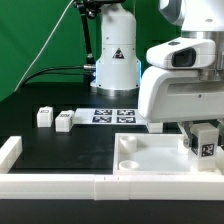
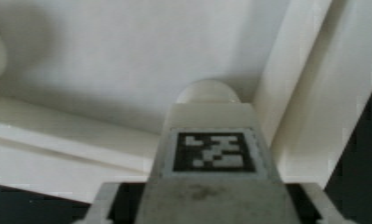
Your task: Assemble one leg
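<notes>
Gripper (image 1: 204, 140) clamped on the leg (image 1: 205, 143), leg upright with long axis vertical, tag facing the camera, in a corner socket of the white panel (image 1: 150, 158) at the exterior view's right, two spare legs (image 1: 44, 117) (image 1: 65, 121) far left, marker board (image 1: 112, 116) behind.

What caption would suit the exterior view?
Gripper holding a tagged white leg in a corner socket of the square panel, two spare legs waiting on the table.

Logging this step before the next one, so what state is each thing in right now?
gripper: shut on the leg, over the panel.
leg: held upright, tag facing the wrist camera.
panel: lying flat, leg in corner socket.
two spare legs: loose on the table, untouched.
marker board: flat on the table.
</notes>
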Tool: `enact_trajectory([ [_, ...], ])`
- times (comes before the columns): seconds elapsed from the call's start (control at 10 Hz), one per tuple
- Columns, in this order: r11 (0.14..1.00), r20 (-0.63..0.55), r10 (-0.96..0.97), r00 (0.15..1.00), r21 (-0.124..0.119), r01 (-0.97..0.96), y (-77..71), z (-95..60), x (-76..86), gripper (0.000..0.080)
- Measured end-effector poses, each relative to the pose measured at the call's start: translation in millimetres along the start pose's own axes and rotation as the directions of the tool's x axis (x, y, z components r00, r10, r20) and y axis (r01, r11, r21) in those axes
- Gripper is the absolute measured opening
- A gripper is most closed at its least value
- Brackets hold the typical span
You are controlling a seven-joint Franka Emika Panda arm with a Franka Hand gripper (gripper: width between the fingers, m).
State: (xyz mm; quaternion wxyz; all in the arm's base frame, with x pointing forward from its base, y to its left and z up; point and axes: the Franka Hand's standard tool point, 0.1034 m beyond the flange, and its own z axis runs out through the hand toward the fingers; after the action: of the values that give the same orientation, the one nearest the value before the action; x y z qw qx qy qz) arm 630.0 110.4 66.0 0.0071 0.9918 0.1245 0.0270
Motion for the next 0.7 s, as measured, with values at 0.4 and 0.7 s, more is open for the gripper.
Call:
enact_trajectory([
  [0.4, 0.803, 0.0, 0.596, 0.803, 0.012, -0.596, -3.8, 0.7, 0.0, 0.0289],
  [0.7, 0.502, 0.017, 0.865, 0.502, 0.015, -0.865, -4.9, 2.4, -2.2, 0.029],
])
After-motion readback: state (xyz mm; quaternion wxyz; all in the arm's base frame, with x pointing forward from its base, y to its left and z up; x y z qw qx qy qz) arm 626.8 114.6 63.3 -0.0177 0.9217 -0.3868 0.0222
